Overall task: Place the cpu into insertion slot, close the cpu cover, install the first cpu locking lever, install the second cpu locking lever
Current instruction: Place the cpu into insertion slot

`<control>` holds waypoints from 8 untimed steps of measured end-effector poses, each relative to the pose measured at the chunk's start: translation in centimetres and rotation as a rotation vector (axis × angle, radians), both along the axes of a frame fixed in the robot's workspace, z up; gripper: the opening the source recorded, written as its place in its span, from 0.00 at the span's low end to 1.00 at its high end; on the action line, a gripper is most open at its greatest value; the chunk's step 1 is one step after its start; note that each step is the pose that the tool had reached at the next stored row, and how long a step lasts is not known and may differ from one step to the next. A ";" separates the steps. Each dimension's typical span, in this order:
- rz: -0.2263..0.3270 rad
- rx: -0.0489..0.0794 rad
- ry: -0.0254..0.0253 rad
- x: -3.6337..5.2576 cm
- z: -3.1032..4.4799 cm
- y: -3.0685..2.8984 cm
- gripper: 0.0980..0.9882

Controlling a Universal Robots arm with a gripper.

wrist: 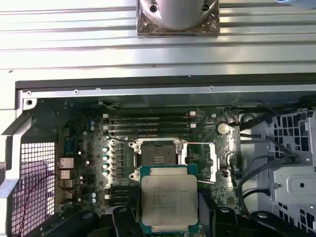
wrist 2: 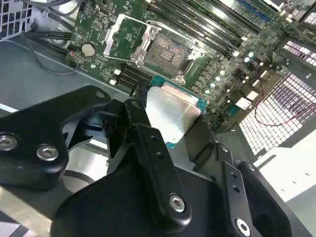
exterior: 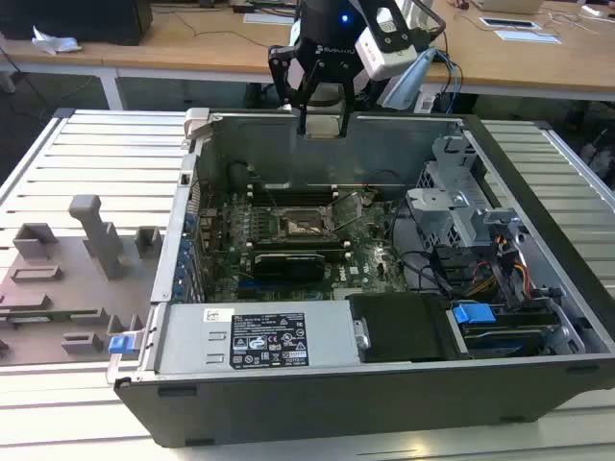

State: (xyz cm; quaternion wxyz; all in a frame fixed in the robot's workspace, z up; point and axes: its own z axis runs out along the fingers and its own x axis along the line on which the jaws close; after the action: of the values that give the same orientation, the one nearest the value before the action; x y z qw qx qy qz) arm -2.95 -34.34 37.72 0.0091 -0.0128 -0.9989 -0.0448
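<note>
The black two-fingered gripper [exterior: 322,123] hung above the open dark-grey computer case [exterior: 317,403], its fingers clamped on the small square silver-topped cpu [wrist: 169,200]. Below it, the square black insertion slot [wrist: 157,153] on the green motherboard [wrist: 98,148] lay bare. The thin silvery cpu cover [wrist 2: 126,39] stood flipped open beside the slot. No step was finished, and both levers looked unlatched, though they were hard to trace.

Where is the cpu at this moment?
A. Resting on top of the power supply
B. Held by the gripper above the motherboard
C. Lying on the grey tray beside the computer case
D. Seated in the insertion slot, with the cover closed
B: in the first wrist view the gripper holds the cpu by its edges, while the insertion slot sits empty with the cpu cover swung open.
</note>
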 end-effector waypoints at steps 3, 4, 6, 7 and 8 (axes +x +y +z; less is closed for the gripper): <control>0.000 0.000 0.0000 0.00 -0.39 0.00 0.50; 0.000 0.000 0.0000 0.00 -0.51 0.00 0.50; 0.000 0.000 0.0000 0.00 -0.59 0.00 0.50; 0.000 0.000 0.0000 0.00 -0.66 0.00 0.50; 0.000 0.000 0.0000 0.00 -0.75 0.00 0.50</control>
State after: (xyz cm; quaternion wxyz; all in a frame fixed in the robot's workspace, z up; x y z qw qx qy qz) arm -2.95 -34.34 36.97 0.0091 -0.0128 -0.9989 -0.0447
